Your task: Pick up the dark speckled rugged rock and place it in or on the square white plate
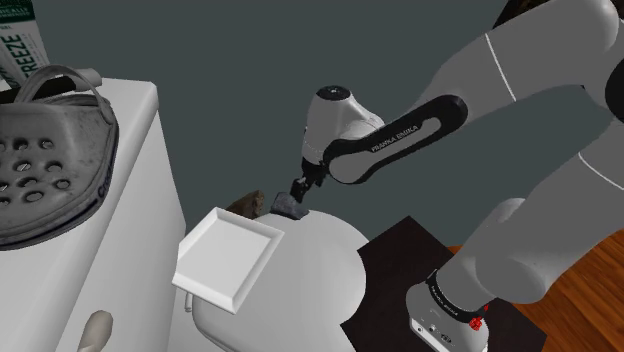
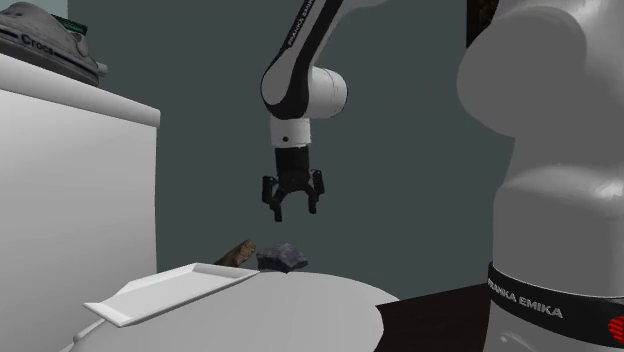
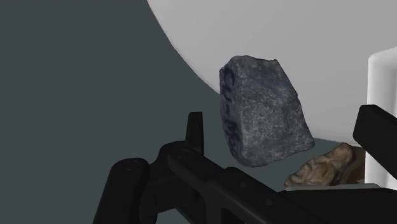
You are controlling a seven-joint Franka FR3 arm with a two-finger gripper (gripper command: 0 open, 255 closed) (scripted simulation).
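One dark speckled rock (image 1: 285,205), one brown rock (image 1: 246,203) and one square white plate (image 1: 230,255) lie on a rounded white bench (image 1: 320,265). The dark rock sits just beside the brown one, near the plate's far corner. One end effector (image 2: 293,208) hangs above it, fingers spread wide, touching nothing. A grey-green wall (image 1: 250,60) stands behind; wood floor (image 1: 590,285) shows by the stand. One perforated grey clog (image 1: 45,165) rests on a white cabinet (image 1: 140,180). The plate partly hides the brown rock; a carton (image 1: 20,40) is cut off.
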